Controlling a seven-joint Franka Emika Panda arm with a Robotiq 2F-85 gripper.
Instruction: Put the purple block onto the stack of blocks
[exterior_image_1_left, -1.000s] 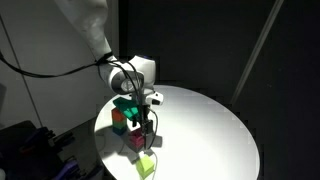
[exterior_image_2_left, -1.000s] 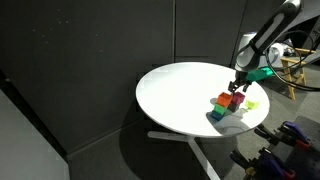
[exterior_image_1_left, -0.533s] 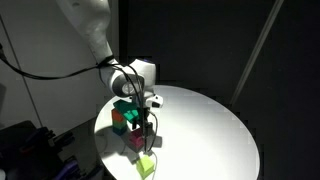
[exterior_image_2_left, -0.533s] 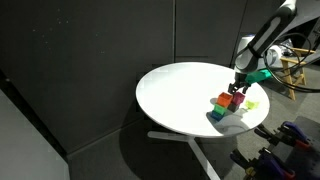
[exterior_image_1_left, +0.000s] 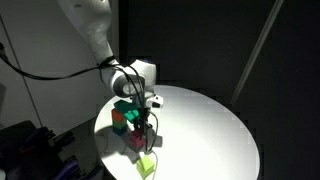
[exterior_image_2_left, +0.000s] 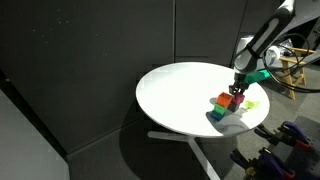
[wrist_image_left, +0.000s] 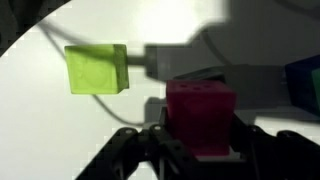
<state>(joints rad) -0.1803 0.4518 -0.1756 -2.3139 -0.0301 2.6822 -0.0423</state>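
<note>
In the wrist view the purple block (wrist_image_left: 200, 115) sits on a dark grey block between my gripper's (wrist_image_left: 200, 142) two dark fingers, which are closing on its sides. In both exterior views the gripper (exterior_image_1_left: 142, 133) (exterior_image_2_left: 236, 95) points down at the block (exterior_image_1_left: 137, 141) near the table's edge. The stack of blocks (exterior_image_1_left: 119, 122) (exterior_image_2_left: 221, 106), an orange cube over a green one, stands right beside it. The purple block is partly hidden behind the gripper in an exterior view.
A yellow-green cube (wrist_image_left: 96, 68) (exterior_image_1_left: 146, 166) (exterior_image_2_left: 252, 104) lies alone close to the purple block. The round white table (exterior_image_1_left: 205, 125) (exterior_image_2_left: 180, 88) ends just past the blocks. Dark curtains surround the scene. Equipment stands off the table (exterior_image_2_left: 290, 140).
The jaws are closing on the purple block. The arm and the blocks have hardly moved.
</note>
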